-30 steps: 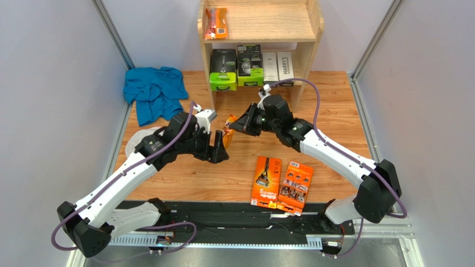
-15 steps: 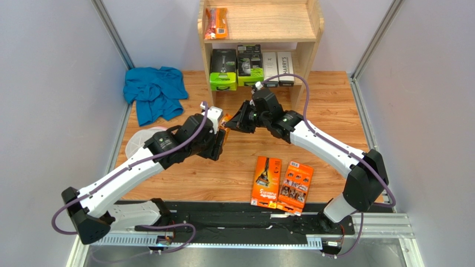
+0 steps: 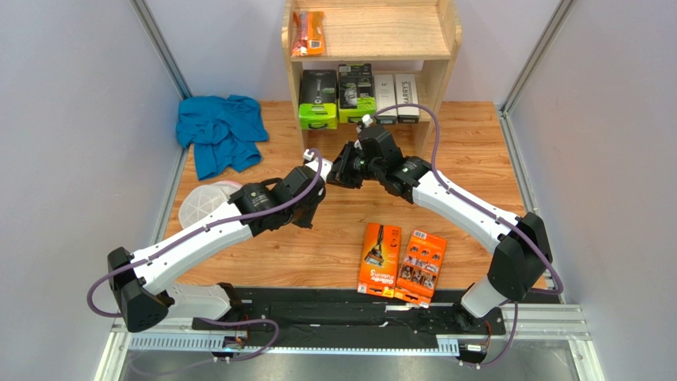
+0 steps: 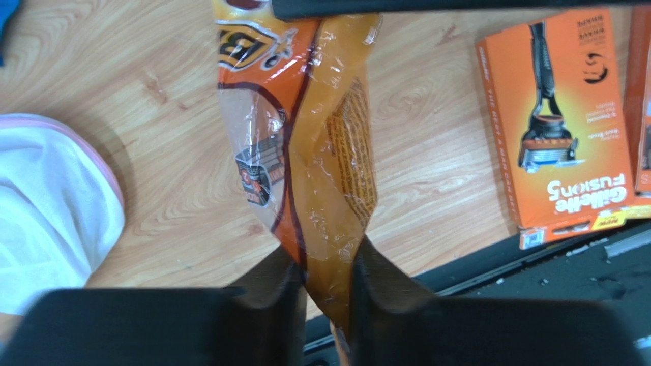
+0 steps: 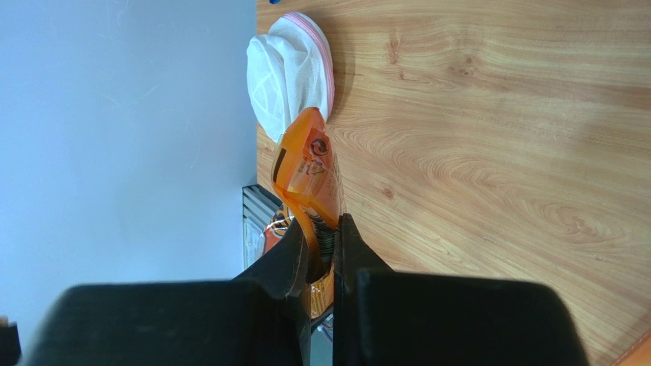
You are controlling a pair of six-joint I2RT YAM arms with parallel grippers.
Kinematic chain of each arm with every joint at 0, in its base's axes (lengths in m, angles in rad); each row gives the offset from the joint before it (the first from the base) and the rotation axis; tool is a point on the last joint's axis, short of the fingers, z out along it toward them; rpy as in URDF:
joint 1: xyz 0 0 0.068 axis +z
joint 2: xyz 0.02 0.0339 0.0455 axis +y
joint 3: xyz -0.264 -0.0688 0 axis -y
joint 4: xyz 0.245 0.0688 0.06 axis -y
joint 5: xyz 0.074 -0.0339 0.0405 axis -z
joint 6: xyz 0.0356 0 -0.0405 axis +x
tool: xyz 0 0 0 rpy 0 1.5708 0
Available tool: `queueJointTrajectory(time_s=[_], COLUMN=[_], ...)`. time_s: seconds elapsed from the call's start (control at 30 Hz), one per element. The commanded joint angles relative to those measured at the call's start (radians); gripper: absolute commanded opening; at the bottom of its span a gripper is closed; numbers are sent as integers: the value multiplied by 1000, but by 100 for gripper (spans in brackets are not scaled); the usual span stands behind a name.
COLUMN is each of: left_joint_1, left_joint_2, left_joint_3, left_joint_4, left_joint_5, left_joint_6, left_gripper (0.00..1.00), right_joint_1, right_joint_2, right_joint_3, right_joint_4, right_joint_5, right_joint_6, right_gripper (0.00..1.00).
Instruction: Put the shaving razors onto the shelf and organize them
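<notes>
Orange blister pack is held over the wooden table, stretched between both pincers. The left pincer is clamped on one end, the pack filling the gap between its fingers. The right pincer is pinched tight on the opposite end. Right of the left pincer, two flat orange boxes lie side by side on the table. Beyond the right pincer's tips rests a white mesh disc. Farther out past both pincers stands the shelf. A second orange pack lies on its top tier, with green-and-black packs and white boxes below.
</notes>
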Motion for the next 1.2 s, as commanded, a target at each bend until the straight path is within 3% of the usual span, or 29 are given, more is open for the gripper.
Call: queueJointTrajectory(time_s=[0.0, 0.17, 0.33, 0.5, 0.9, 1.0, 1.17], left_joint_1=[-9, -13, -12, -12, -12, -12, -12], left_joint_2=[5, -1, -50, -98, -118, -114, -96], left_joint_3=[58, 73, 84, 96, 125, 139, 204], left_joint_4=[-2, -8, -7, -5, 1, 8, 24], left_joint_5=[-30, -29, -30, -26, 22, 39, 86], left_joint_6=[13, 10, -4, -15, -32, -29, -21], left_gripper=[2, 0, 0, 0, 0, 0, 0], right_joint_1=[9, 9, 6, -11, -39, -37, -39], right_joint_2=[0, -9, -64, -199, -687, -803, -958], right_joint_3=[21, -7, -60, -134, -344, -363, -564], right_joint_4=[33, 64, 58, 44, -85, -194, -310], right_joint_5=[-45, -63, -21, 35, 217, 288, 300], right_joint_6=[-3, -9, -22, -31, -72, -123, -105], right_gripper=[0, 7, 50, 69, 81, 83, 84])
